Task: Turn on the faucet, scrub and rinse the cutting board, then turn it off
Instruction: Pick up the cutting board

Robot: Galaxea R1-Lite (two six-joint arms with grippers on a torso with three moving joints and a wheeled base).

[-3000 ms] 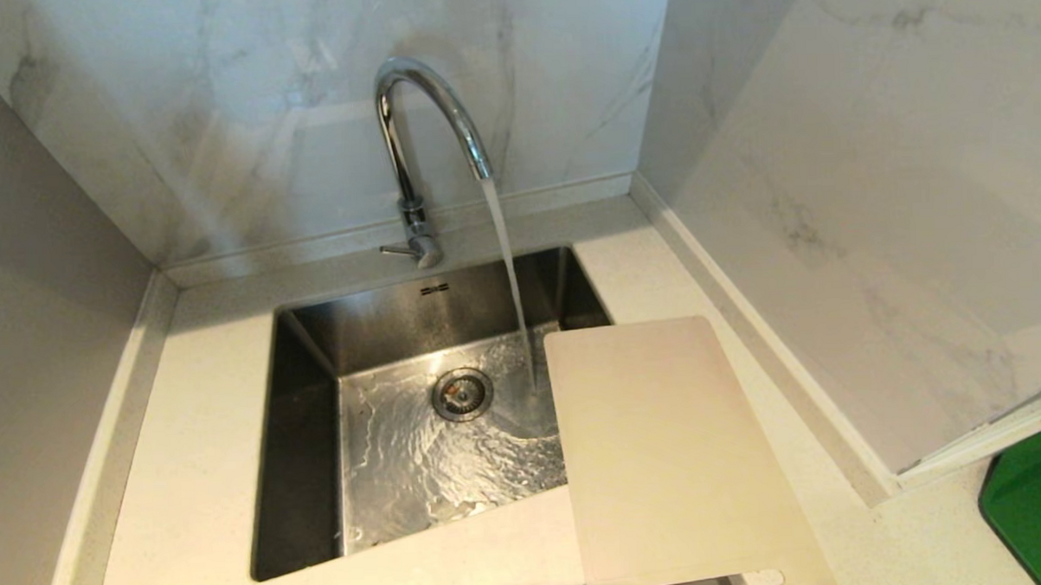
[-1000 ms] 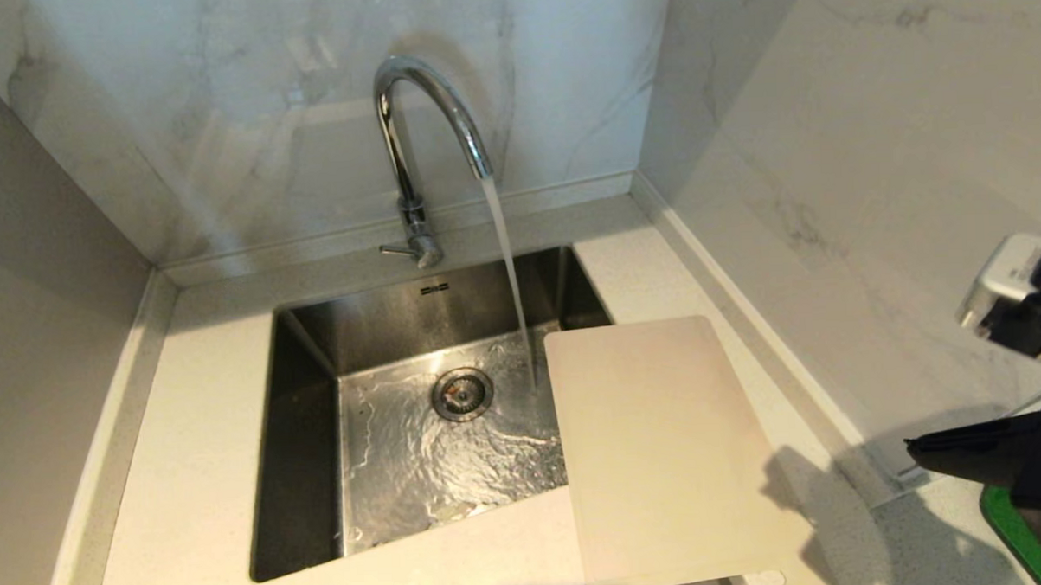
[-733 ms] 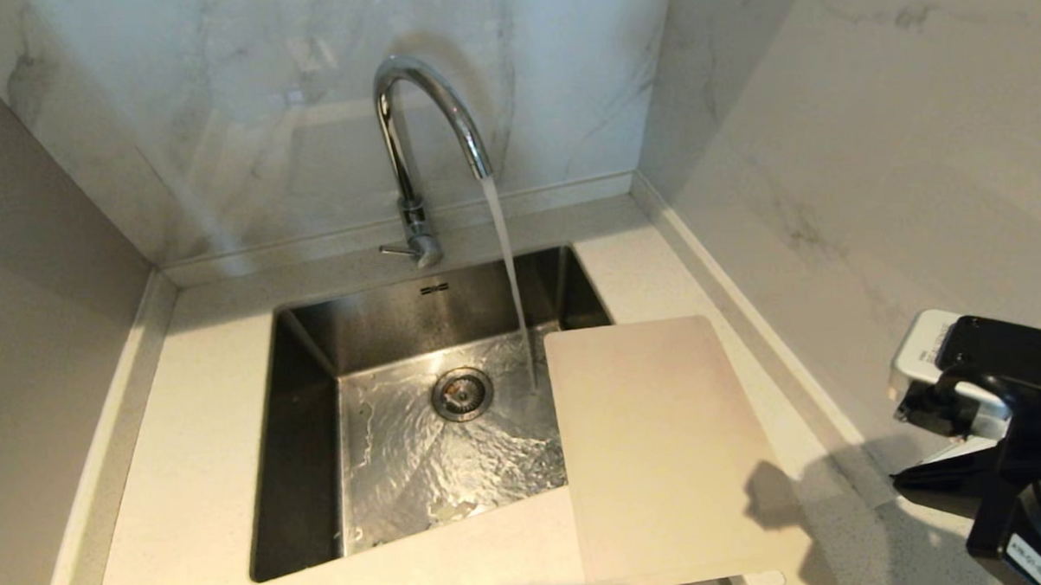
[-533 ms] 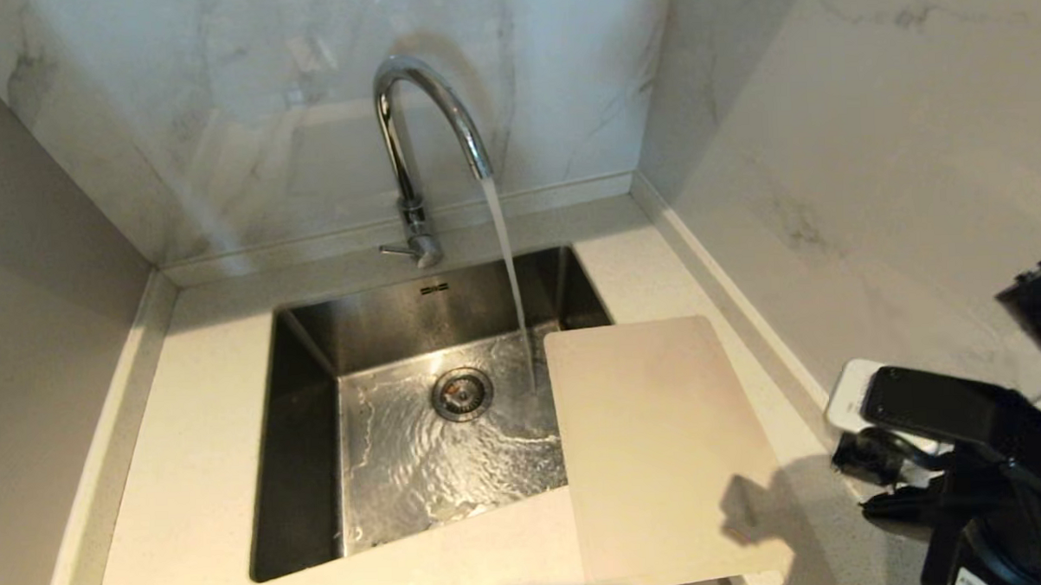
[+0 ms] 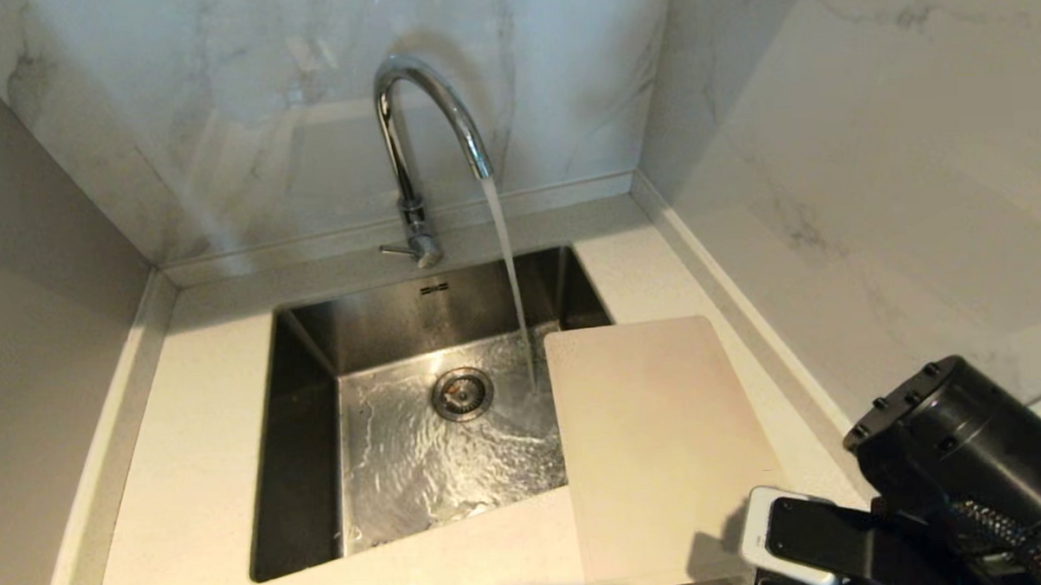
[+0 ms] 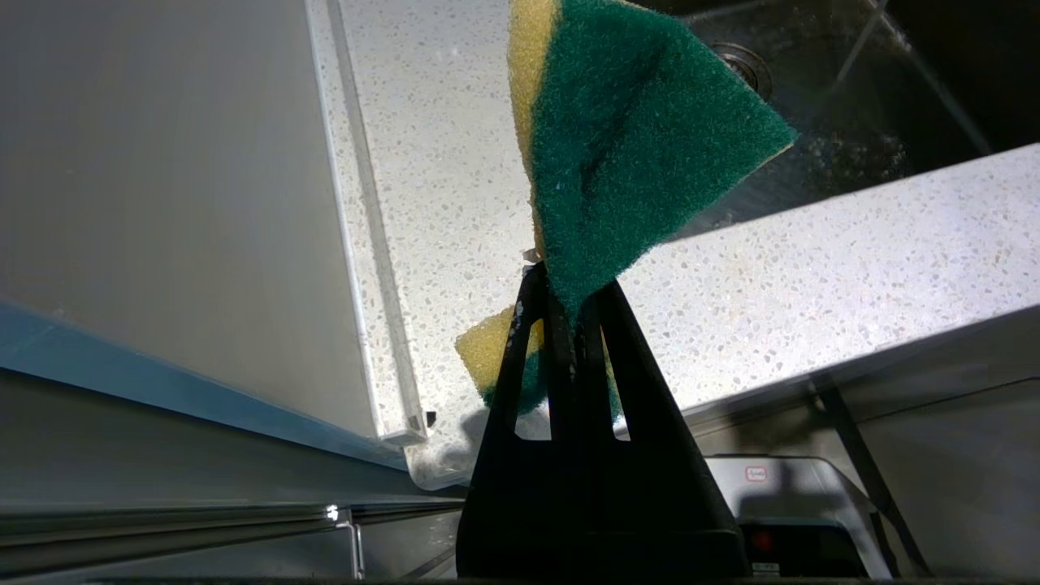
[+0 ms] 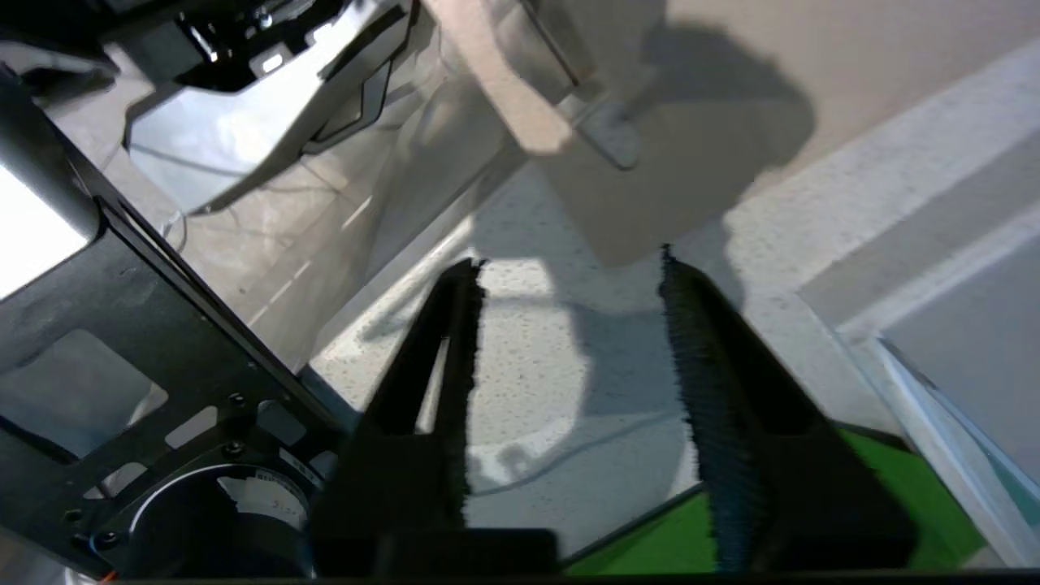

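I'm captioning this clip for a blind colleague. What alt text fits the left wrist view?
The left claw is shut on a green and yellow scouring sponge, held over a speckled white countertop. Beyond the sponge lies the dark wet sink with its drain.

chrome gooseneck faucet [image 5: 420,149] upper centre of frame, upright, running; water stream falls into sink just left of the board's far edge. pale beige cutting board [image 5: 656,444] lower right of centre, flat on table, far left corner overhanging sink.
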